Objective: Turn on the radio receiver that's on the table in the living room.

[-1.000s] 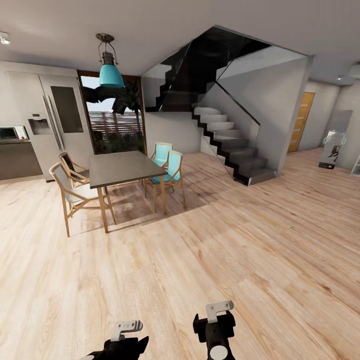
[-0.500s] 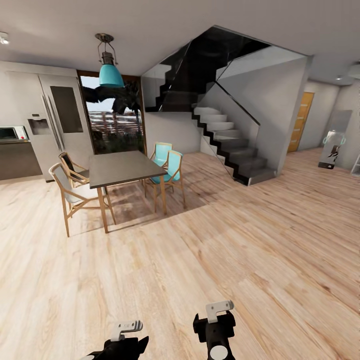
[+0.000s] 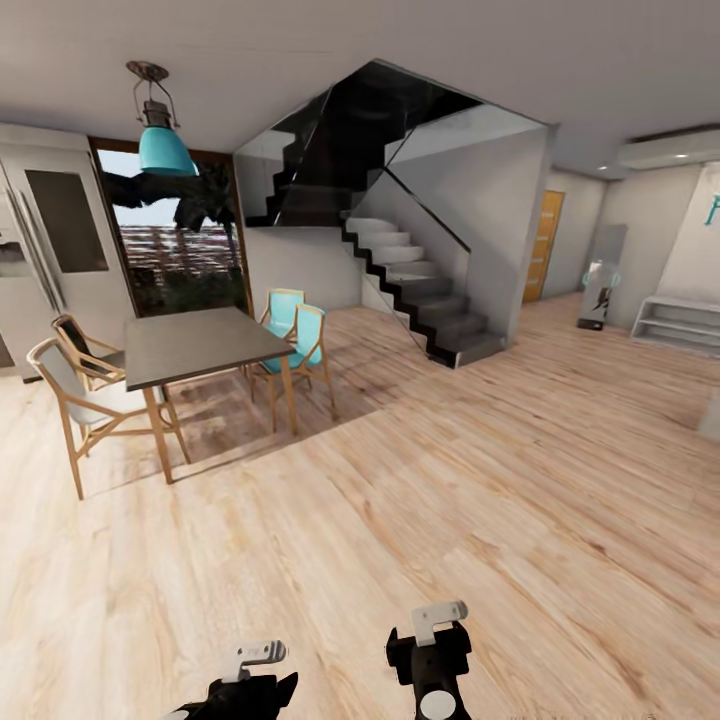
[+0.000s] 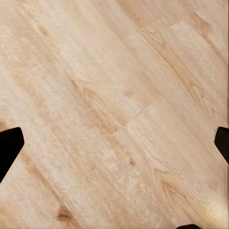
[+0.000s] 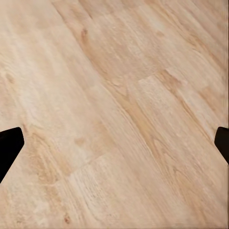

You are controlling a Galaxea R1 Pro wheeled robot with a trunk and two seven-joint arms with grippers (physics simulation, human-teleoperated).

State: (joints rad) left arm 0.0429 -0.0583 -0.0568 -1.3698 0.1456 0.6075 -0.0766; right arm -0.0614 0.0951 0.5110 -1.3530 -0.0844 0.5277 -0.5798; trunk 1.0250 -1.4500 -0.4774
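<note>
Everything in the head view has slid leftward since half a second ago, so the camera has swung right: the dining table (image 3: 200, 345) and its wooden chairs (image 3: 75, 395) now sit nearer the left edge, the fridge (image 3: 40, 250) is cut off there, and a white low shelf (image 3: 680, 322) and lowered ceiling section (image 3: 668, 148) have come into sight at the right. Neither the radio receiver nor the coffee bench can be seen from here; the staircase (image 3: 420, 280), teal pendant lamp (image 3: 162, 140) and wood floor (image 3: 450, 500) take up the scene. Both claws, left claw (image 3: 250, 672) and right claw (image 3: 432, 640), are cropped by the lower edge. In the wrist views their dark fingertips (image 4: 8, 148) (image 5: 8, 145) sit at opposite edges, spread wide apart over bare planks.
</note>
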